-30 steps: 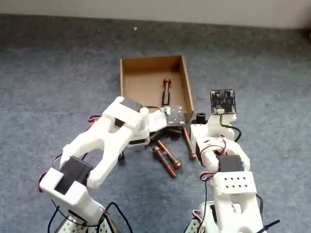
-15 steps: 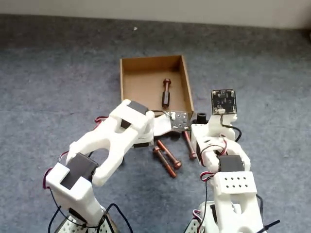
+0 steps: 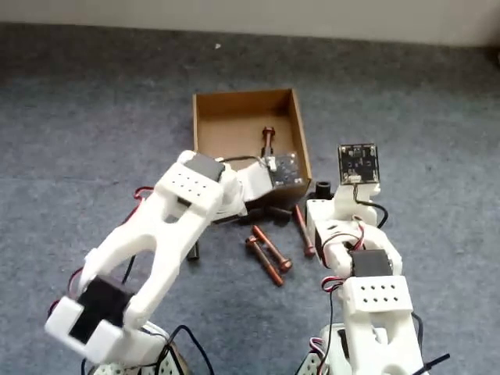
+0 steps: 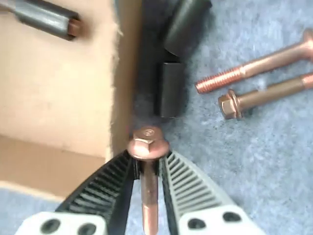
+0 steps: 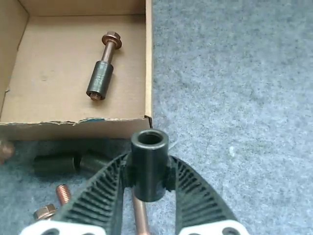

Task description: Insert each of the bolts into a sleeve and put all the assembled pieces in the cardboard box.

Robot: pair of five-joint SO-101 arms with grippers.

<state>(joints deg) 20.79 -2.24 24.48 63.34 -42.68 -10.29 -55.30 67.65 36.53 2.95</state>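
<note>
L end effector [image 4: 149, 160] closed on copper hex-head bolt [image 4: 148, 144]; head sticks out past fingertips, just beside outer face of brown cardboard box [image 4: 126, 73] wall. R end effector [image 5: 149, 169] clamps black cylindrical sleeve [image 5: 149, 152] upright, bore up, near box corner. One assembled bolt+sleeve [image 5: 101, 66] lies in box. Three loose black sleeves [image 4: 170, 88] and loose bolts [image 4: 254, 68] on grey carpeted bench [image 4: 274, 161].

Loose bolts [image 4: 254, 62], sleeves [image 4: 170, 90] clutter carpet [image 3: 406, 101] by cardboard box [image 3: 195, 129] wall; right of box open

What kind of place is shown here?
Probably an indoor robotics test area: grey carpet as the work surface, a white left arm and right arm, loose bolts beside a cardboard box.
</note>
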